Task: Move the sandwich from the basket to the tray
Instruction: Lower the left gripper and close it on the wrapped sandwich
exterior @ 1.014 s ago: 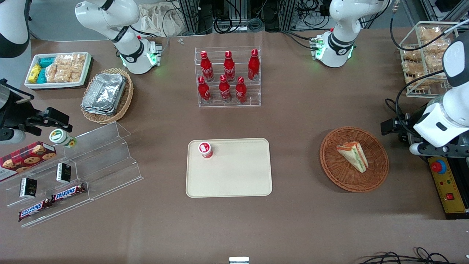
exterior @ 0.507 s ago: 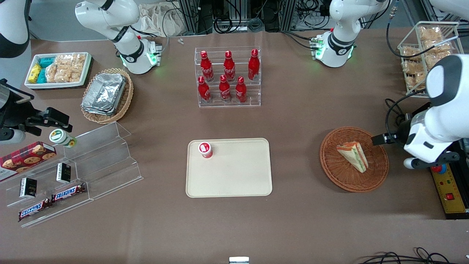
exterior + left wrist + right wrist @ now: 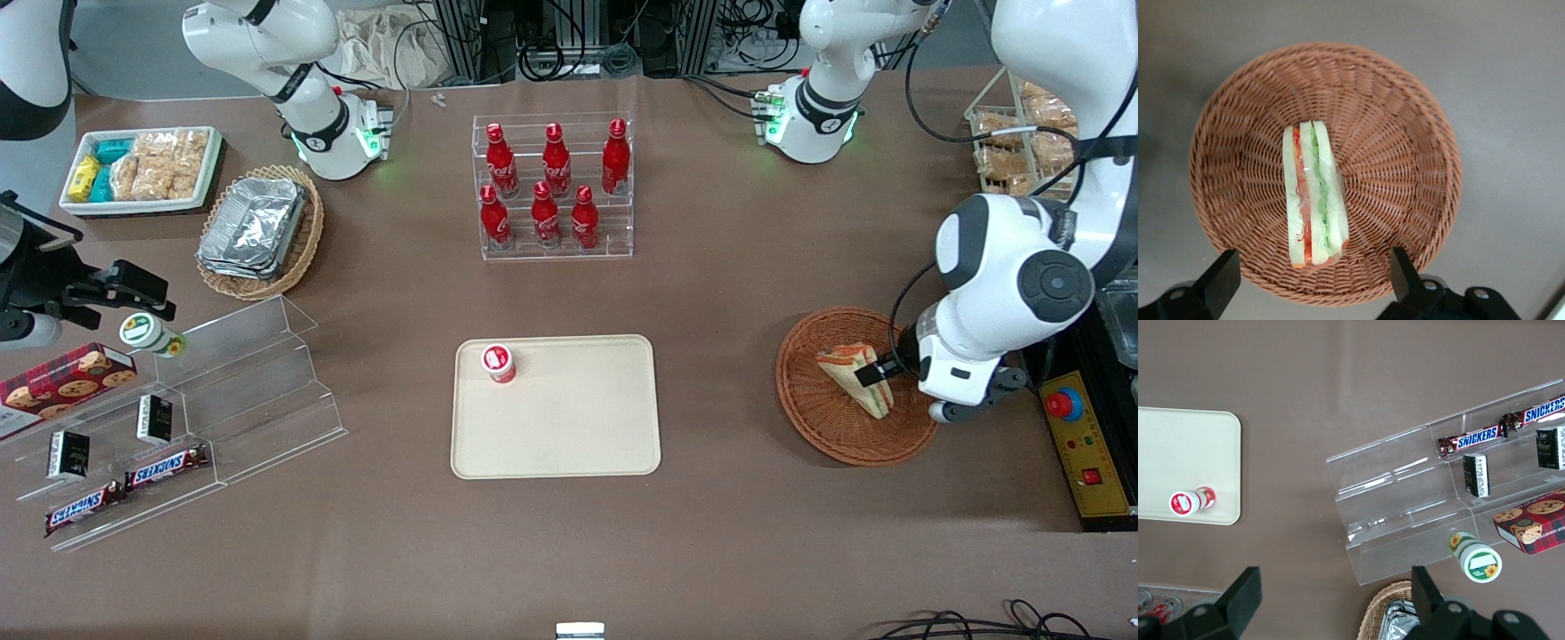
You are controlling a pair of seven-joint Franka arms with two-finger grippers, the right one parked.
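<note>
Sandwich (image 3: pixel 1314 193), a small triangular wedge of pale bread with green, orange and red filling layers, lies in the round reddish-brown woven wicker basket (image 3: pixel 1405 167), resting on its side on the basket floor. My pincer (image 3: pixel 1310 277) hangs above it with fingers (image 3: pixel 1221 280) spread wide, one on each flank of the wedge, touching neither bread nor wicker as far as the wrist view shows. From the front, my pincer (image 3: pixel 876 372) sits over the sandwich (image 3: pixel 853 378) inside the basket (image 3: pixel 813 418). Flat beige rectangular plastic tray (image 3: pixel 569 444) lies on the brown table (image 3: pixel 711 533) well apart from the basket, toward the parked arm's end. A small red bottle with a white cap (image 3: pixel 499 363) stands on the tray near one corner.
</note>
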